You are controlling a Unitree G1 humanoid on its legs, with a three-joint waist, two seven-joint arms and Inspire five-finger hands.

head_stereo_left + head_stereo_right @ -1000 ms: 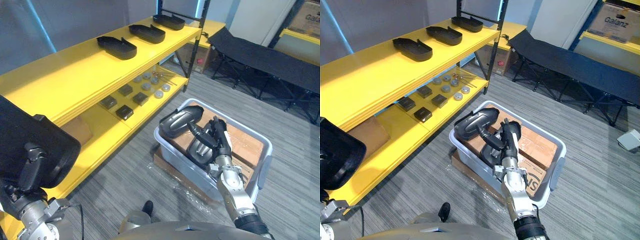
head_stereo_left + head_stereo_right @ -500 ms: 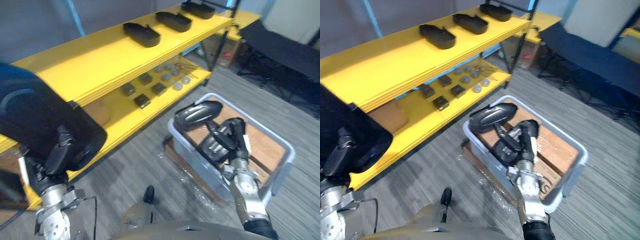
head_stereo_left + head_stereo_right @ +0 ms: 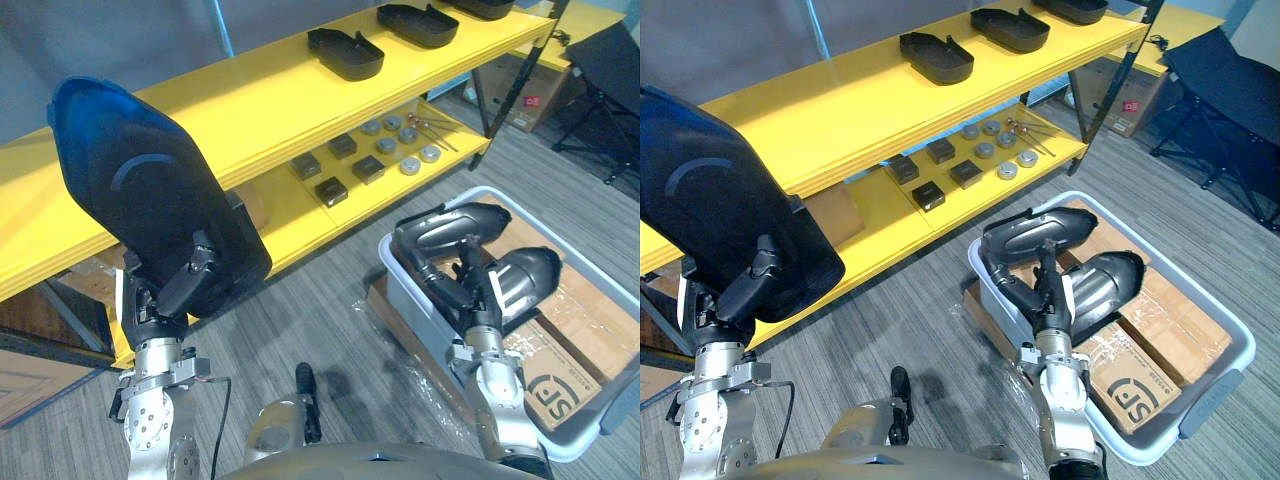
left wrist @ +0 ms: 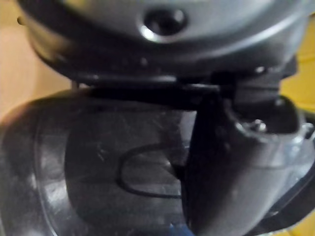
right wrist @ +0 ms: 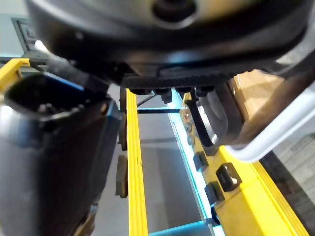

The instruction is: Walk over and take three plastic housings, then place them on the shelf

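Note:
My left hand (image 3: 172,292) is shut on a large black plastic housing (image 3: 140,195) and holds it upright in front of the yellow shelf (image 3: 250,110). In the left wrist view its thumb (image 4: 221,172) presses on the housing's dark surface (image 4: 93,162). Three more black housings (image 3: 345,52) (image 3: 425,22) (image 3: 1077,8) lie in a row on the top shelf. Two grey-black housings (image 3: 450,228) (image 3: 522,283) rest in a pale plastic bin (image 3: 410,300) on the floor. My right hand (image 3: 468,288) stands open at the bin's near wall between them, holding nothing.
The lower shelf board (image 3: 300,215) carries several small dark blocks (image 3: 332,190) and round metal parts (image 3: 405,165). Cardboard boxes (image 3: 1160,320) fill the bin's bottom. A black folding cot (image 3: 1230,60) stands at the far right, and grey carpet (image 3: 300,320) lies between shelf and bin.
The camera has swung left, shifting shelf and bin rightwards. My left hand has turned its housing upright. My right hand has come off the lower housing in the bin.

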